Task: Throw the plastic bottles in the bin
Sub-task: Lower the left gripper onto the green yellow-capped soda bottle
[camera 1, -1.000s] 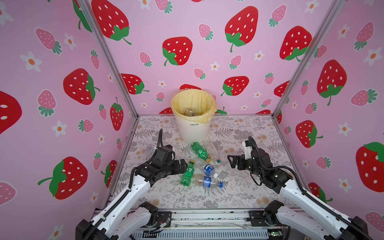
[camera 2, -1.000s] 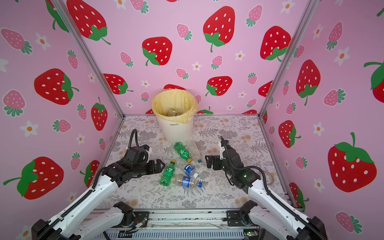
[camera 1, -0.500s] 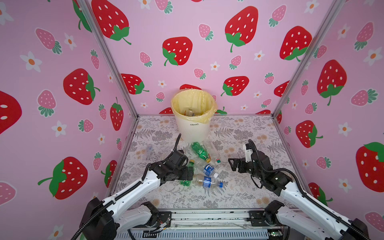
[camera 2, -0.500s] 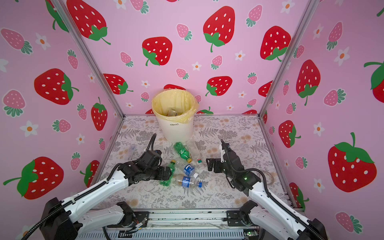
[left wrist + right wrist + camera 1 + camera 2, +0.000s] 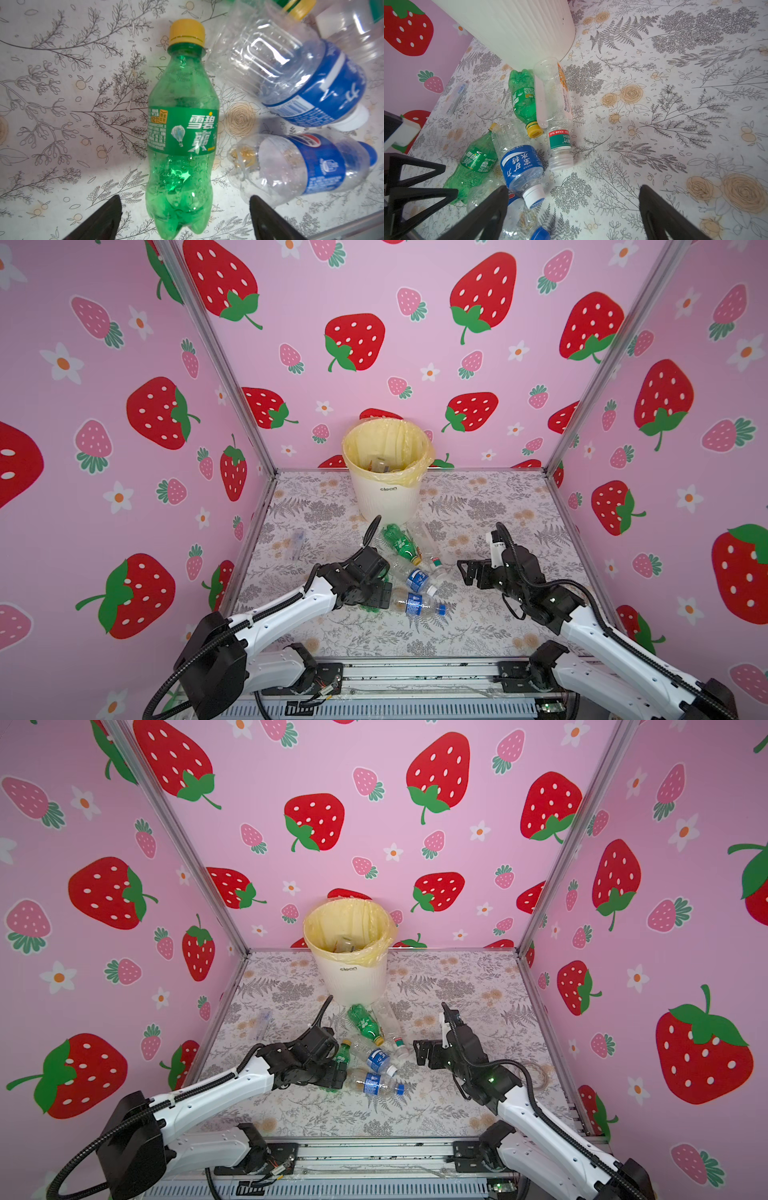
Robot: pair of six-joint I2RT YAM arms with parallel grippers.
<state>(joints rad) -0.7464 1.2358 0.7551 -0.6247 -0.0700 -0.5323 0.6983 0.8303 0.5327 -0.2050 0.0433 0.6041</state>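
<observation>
Jaws on both arms stand spread, holding nothing. Bin (image 5: 388,499) stands against the back wall, liner (image 5: 415,479) mouth up, so bottles can drop in from above; some things already lie inside. Bottles (image 5: 417,578) lie clustered on the table (image 5: 490,506) just before it, several touching. Left gripper (image 5: 184,197) straddles the base of one green bottle (image 5: 182,128) with a gap on each side, likely lined up to pinch across its width. Right gripper (image 5: 573,186) hangs beside the cluster, probably keeping clear.

A staged lab booth: strawberry-print walls (image 5: 374,290), aluminium frame posts (image 5: 221,364).
</observation>
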